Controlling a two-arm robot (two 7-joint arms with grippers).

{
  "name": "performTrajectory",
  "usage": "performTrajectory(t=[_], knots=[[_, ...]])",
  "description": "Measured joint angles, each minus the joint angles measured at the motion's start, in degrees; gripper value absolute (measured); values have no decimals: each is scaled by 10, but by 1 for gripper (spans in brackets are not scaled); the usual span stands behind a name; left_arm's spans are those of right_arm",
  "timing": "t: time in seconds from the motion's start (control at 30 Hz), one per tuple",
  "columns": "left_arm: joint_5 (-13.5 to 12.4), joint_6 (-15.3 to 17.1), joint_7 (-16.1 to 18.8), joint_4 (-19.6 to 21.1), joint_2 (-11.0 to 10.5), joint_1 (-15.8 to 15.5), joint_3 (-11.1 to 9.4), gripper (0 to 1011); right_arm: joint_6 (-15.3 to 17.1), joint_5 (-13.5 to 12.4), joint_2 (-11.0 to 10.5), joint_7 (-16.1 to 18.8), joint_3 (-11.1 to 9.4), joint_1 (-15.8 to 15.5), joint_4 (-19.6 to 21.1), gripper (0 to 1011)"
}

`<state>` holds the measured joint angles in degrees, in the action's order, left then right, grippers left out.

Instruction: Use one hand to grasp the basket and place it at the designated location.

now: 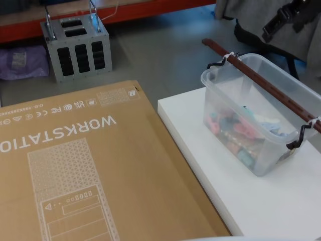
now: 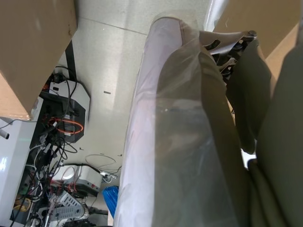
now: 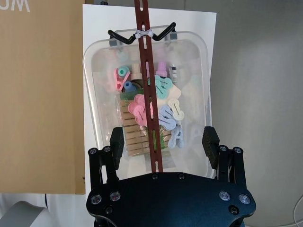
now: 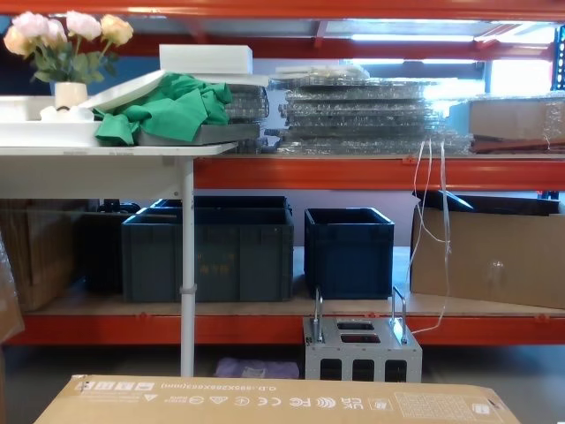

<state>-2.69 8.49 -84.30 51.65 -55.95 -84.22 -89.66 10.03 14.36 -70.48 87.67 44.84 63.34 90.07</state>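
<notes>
Where platform (image 1: 281, 201) meets carton (image 1: 75, 165), basket (image 1: 261, 150) lengthwise.

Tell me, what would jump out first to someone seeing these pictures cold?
Probably the basket, a clear tub of pastel clothespegs on a white board, with a long reddish-brown bar handle across its top. The right gripper hangs open above that bar. To the left lies a big cardboard box printed WORKSTATION.

Milky translucent basket (image 1: 261, 120), reddish-brown handle (image 1: 266, 83), pastel clips (image 3: 161, 109); brown carton (image 1: 75, 170) printed white.
</notes>
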Motion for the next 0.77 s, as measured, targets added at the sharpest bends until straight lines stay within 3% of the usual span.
performTrajectory(t=[0.77], knots=[[0,0,0,0,0,0,0,0,0,0,0,0,0,0,0,1000]])
